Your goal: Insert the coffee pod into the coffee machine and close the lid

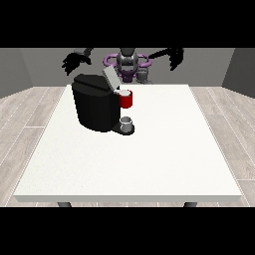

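A black coffee machine [94, 107] stands on the white table [149, 159], left of the middle. Its grey lid [110, 75] is tilted up and open. A red pod holder [126, 99] with a pale top sticks out at the machine's right side. Below it a small grey cup [127, 123] sits on the machine's base. The hand at the view's left [74, 60] hovers above and behind the machine, fingers spread and relaxed, holding nothing. Raised at the far side, the hand at the view's right [175, 58] also has hanging fingers and holds nothing.
The robot's torso [128, 64] stands behind the table's far edge. White tabletop stretches to the right of and in front of the machine. Wooden floor surrounds the table.
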You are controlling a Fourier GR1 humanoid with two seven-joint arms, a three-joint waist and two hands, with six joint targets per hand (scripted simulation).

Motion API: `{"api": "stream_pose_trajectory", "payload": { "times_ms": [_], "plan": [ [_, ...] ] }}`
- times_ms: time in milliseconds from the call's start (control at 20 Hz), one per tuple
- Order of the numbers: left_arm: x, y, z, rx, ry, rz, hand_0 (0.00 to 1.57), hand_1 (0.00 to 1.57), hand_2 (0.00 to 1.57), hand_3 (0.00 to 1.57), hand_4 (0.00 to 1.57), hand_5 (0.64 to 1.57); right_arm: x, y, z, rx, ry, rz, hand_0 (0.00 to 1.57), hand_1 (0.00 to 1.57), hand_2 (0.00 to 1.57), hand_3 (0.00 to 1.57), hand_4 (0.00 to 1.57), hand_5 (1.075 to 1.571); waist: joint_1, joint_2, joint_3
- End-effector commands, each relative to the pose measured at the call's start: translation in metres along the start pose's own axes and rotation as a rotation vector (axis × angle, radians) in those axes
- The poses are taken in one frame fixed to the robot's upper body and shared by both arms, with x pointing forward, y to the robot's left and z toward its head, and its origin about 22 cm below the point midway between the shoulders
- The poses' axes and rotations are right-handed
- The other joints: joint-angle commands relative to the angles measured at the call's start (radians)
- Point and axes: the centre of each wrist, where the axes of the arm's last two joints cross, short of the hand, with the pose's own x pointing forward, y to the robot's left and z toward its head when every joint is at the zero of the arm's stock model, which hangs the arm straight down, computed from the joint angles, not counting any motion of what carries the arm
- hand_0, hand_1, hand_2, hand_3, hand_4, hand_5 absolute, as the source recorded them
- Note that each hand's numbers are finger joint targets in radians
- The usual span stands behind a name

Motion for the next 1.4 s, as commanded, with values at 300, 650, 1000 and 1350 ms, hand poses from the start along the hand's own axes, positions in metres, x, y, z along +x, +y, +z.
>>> {"api": "stream_pose_trajectory", "payload": {
  "times_ms": [300, 650, 1000, 1350],
  "plan": [
    [-0.046, -0.017, 0.035, 0.048, 0.049, 0.219, 0.0, 0.0, 0.0, 0.0, 0.0, 1.571, 0.077, 0.013, -0.029, 0.148, -0.159, 0.032, 0.0, 0.0, 0.0, 0.0, 0.0, 1.571, 0.073, -0.035, 0.0],
    [-0.056, -0.042, 0.052, -0.014, 0.059, 0.33, 0.0, 0.0, 0.0, 0.0, 0.03, 1.571, 0.082, 0.006, -0.036, 0.227, -0.154, 0.093, 0.0, 0.0, 0.0, 0.0, 0.0, 1.571, 0.164, -0.035, 0.0006],
    [-0.029, -0.037, 0.058, 0.034, 0.025, 0.329, 0.0, 0.0, 0.0, 0.0, 0.11, 1.571, 0.082, 0.04, -0.032, 0.322, -0.179, 0.08, 0.0, 0.0, 0.0, 0.0, 0.16, 1.571, 0.148, -0.009, 0.0007],
    [-0.028, -0.028, 0.089, 0.052, -0.03, 0.339, 0.0, 0.0, 0.0, 0.0, 0.0, 1.571, 0.087, 0.037, -0.052, 0.326, -0.192, 0.056, 0.0, 0.0, 0.0, 0.0, 0.0, 1.571, 0.173, 0.071, 0.0007]
  ]
}}
